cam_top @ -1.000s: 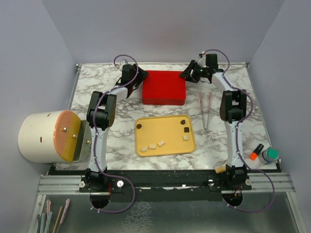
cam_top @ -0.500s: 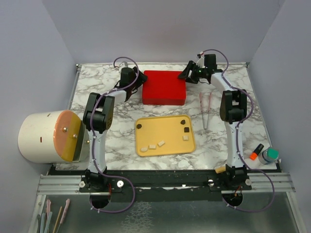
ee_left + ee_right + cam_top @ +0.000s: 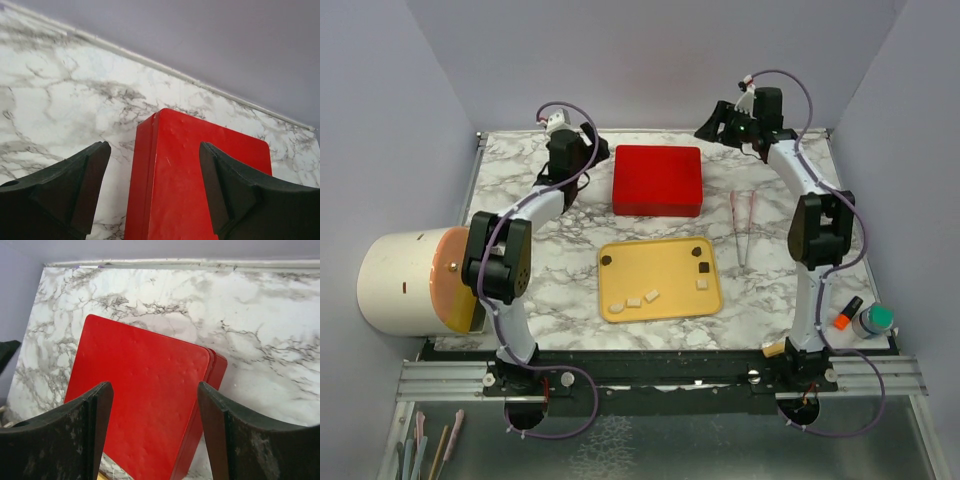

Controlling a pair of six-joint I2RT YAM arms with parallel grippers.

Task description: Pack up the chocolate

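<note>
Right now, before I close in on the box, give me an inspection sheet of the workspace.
Surface: marble table, no damage seen.
Job's things: chocolate, three dark pieces on yellow tray beside pale pieces; red box shut.
Clutter: tweezers, marker, jar, white drum.
End effectors: left end effector open, right end effector open, both holding nothing.
Cables: purple cables looped above both wrists.
Surroundings: plain walls; sticks below table's near edge.

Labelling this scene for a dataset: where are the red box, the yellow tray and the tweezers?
red box (image 3: pixel 657 180), top view, middle of lid.
yellow tray (image 3: pixel 655 268), top view, bare centre.
tweezers (image 3: pixel 742 257), top view, near joined end.
</note>
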